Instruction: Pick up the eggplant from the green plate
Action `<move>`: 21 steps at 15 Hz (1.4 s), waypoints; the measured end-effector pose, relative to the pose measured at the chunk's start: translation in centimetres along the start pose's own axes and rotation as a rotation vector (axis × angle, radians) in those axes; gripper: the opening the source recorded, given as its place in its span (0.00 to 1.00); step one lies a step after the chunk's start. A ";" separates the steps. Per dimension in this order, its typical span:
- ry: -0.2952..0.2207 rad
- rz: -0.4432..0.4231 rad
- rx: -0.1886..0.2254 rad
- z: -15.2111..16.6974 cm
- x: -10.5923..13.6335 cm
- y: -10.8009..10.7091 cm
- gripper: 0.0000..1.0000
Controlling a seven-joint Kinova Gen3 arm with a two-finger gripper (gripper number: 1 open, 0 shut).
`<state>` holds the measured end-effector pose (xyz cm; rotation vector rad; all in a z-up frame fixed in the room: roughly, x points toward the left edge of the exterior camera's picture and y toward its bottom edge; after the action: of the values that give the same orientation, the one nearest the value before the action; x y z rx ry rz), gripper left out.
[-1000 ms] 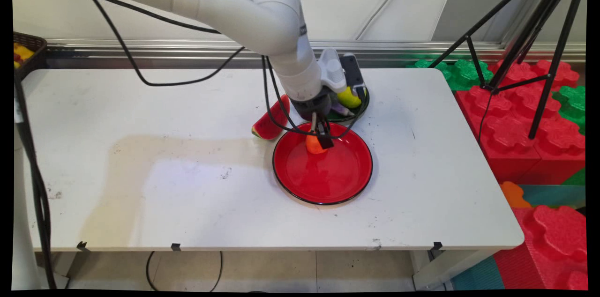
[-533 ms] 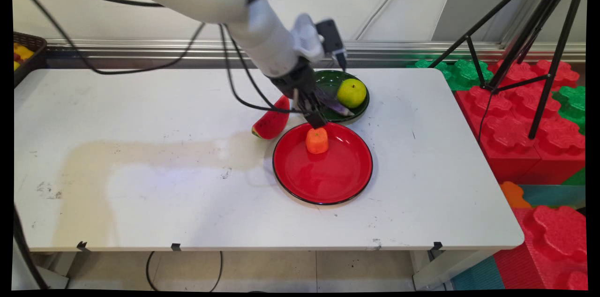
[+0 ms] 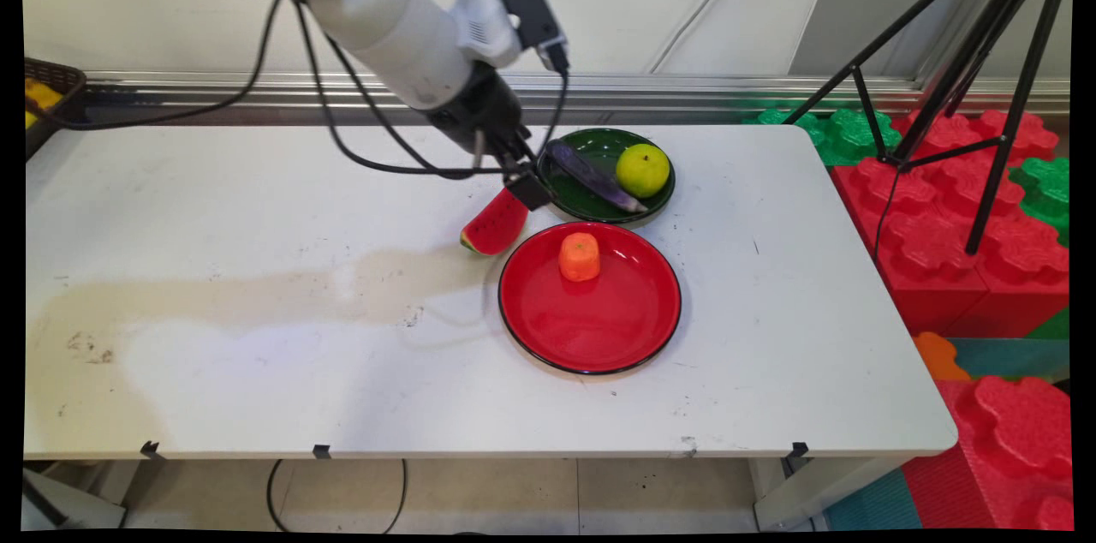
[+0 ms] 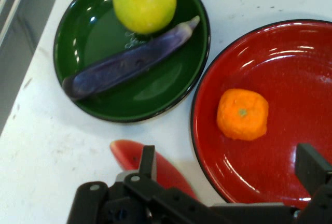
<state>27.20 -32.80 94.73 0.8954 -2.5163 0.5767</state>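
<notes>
Black fingers (image 4: 147,164) stand spread and empty; the gripper (image 3: 514,175) hangs above the watermelon slice (image 3: 495,224). The orange (image 4: 242,114) rests in the red plate (image 3: 638,329). Beyond, the green plate (image 4: 88,32) holds an eggplant (image 4: 124,66) and pear (image 4: 144,1), keeping them contained.

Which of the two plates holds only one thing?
The red plate: only the orange fruit stands on it. The green plate behind it holds two things, a purple eggplant and a yellow-green pear.
</notes>
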 end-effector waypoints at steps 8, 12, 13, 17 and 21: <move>-0.023 -0.001 0.096 -2.0 0.8 -1.6 1.00; -0.087 0.098 0.130 -0.1 3.3 -3.8 1.00; -0.099 0.124 0.134 0.6 3.9 -4.2 1.00; -0.133 0.201 0.138 2.7 5.5 -5.4 1.00; -0.163 0.275 0.117 5.1 6.6 -6.2 1.00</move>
<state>25.41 -43.08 95.26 0.6625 -2.8026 0.7718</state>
